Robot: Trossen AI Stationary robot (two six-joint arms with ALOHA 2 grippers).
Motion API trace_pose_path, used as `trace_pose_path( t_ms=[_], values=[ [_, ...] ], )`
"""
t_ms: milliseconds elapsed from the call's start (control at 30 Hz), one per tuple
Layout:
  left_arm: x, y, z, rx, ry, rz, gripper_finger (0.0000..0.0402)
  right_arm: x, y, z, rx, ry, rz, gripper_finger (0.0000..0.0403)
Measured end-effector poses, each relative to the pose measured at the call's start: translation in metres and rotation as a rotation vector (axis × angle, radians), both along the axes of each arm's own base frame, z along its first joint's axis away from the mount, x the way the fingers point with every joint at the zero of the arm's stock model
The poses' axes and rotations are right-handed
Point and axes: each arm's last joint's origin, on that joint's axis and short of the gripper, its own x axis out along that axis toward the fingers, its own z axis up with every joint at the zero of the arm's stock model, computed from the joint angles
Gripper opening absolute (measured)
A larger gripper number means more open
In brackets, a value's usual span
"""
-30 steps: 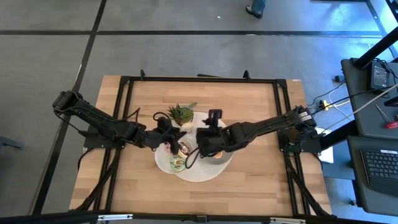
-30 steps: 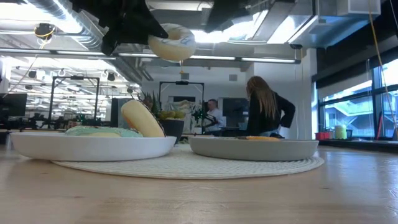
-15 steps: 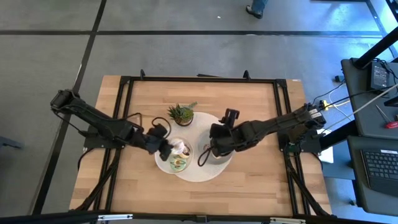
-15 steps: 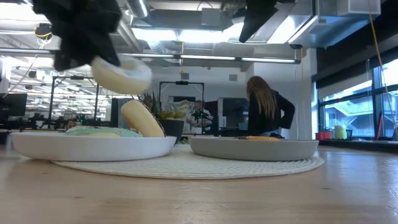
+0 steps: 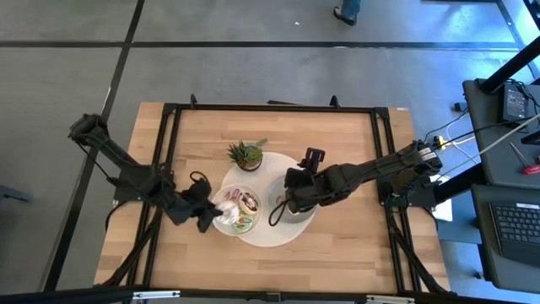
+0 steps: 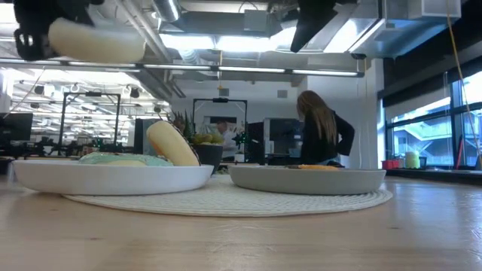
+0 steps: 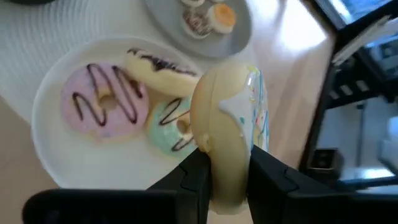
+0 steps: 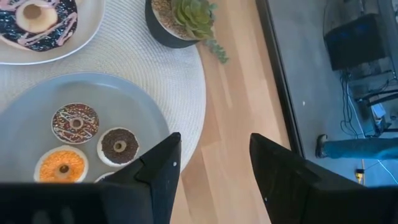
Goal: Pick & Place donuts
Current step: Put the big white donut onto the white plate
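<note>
My left gripper [image 5: 216, 216] is shut on a cream donut with white sprinkled icing [image 7: 229, 118] and holds it in the air over the left rim of the white plate [image 5: 221, 226]. In the low view that donut [image 6: 96, 41] is high above the plate [image 6: 113, 178]. On the white plate lie a pink donut [image 7: 104, 101], a mint-green one [image 7: 166, 126] and a cream one with chocolate drizzle [image 7: 160, 68] that leans on the others. My right gripper [image 8: 211, 168] is open above the grey plate [image 8: 31, 124], which holds an orange donut [image 8: 62, 168], a brown one [image 8: 119, 147] and a sprinkled one [image 8: 75, 123]. My left gripper pinches the cream donut across its ring, one finger [image 7: 198, 177] on the plain face and one [image 7: 268, 180] on the iced face, at the ring's edge [image 7: 229, 186] nearest the wrist. The donut is lifted clear of the plate and sticks out beyond the fingers.
Both plates sit on a round white woven mat [image 5: 263, 235] in the table's middle. A small potted plant [image 5: 245, 154] stands just beyond the plates. Bare wood lies toward the table's near, left and right edges. A person [image 6: 322, 135] is in the room behind.
My left gripper has carried the cream donut from above the middle of the plates toward the table's left and near edges, turning as it went; the donut dipped, then rose and now lies about level. My right gripper shifted slightly toward the table's right, then held still.
</note>
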Motion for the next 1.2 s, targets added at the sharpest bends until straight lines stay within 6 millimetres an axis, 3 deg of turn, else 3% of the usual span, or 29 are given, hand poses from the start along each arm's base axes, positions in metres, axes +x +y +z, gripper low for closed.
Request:
trace_pose_path(
  t_ms=[233, 700, 1200],
  values=[
    [0.007, -0.007, -0.024, 0.031, 0.131, 0.044, 0.0075, 0.001, 0.0, 0.0, 0.002, -0.007, 0.0, 0.0193],
    [0.021, -0.009, -0.048, 0.054, 0.221, 0.133, 0.0075, 0.002, 0.001, 0.0, 0.034, -0.019, 0.006, 0.0193],
    [0.025, -0.011, -0.057, 0.007, 0.263, 0.178, 0.0078, 0.002, 0.001, 0.0, 0.031, -0.015, 0.009, 0.0193]
  ],
)
